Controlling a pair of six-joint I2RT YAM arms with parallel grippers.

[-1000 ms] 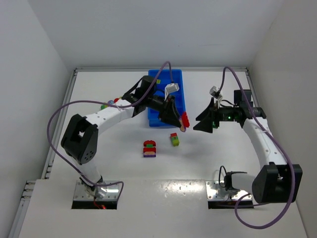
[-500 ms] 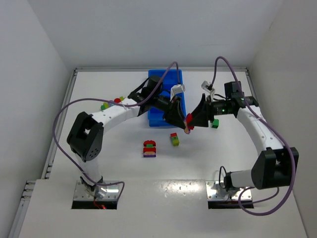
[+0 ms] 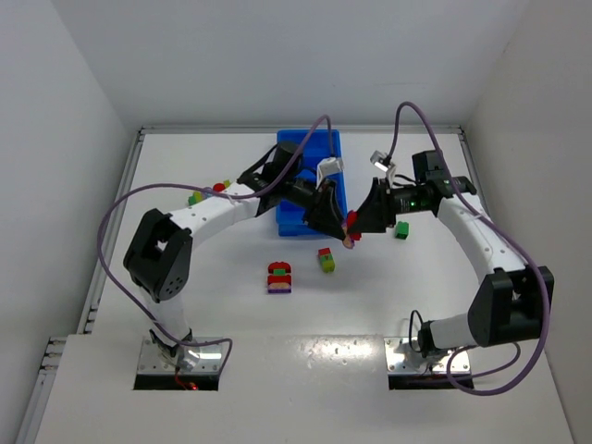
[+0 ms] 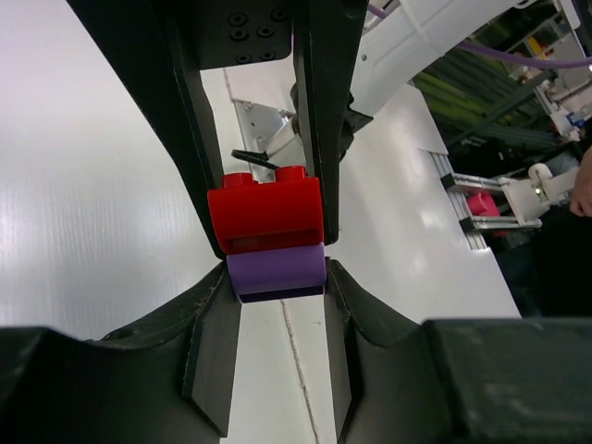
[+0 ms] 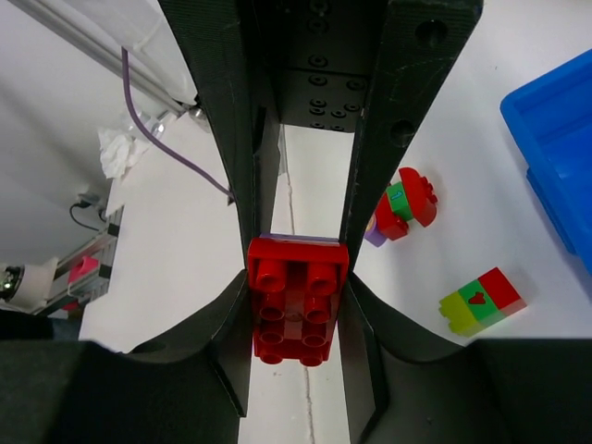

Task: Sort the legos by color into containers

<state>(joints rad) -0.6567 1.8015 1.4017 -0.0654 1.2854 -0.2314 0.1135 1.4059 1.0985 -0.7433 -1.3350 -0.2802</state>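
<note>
My two grippers meet above the table, right of the blue tray (image 3: 289, 220), on one small lego stack. The left gripper (image 3: 343, 228) (image 4: 276, 277) is shut on the stack's purple brick (image 4: 276, 271). From the opposite side the right gripper (image 3: 357, 224) (image 5: 296, 301) is shut on its red brick (image 5: 296, 310) (image 4: 265, 215); the pads press both flanks. A red, green and purple cluster (image 3: 279, 277) (image 5: 402, 208) and a yellow-green, green and red stack (image 3: 326, 259) (image 5: 481, 301) lie on the table below them.
A single green brick (image 3: 401, 229) lies under the right forearm. Small green (image 3: 196, 197), red (image 3: 218, 188) and yellow (image 3: 228, 182) pieces sit left of the tray by the left arm. A tray corner (image 5: 555, 139) shows in the right wrist view. White walls enclose the table.
The right gripper swung left from open and apart to the held stack and closed on its red brick. The left arm shifted slightly right, still holding the stack.
</note>
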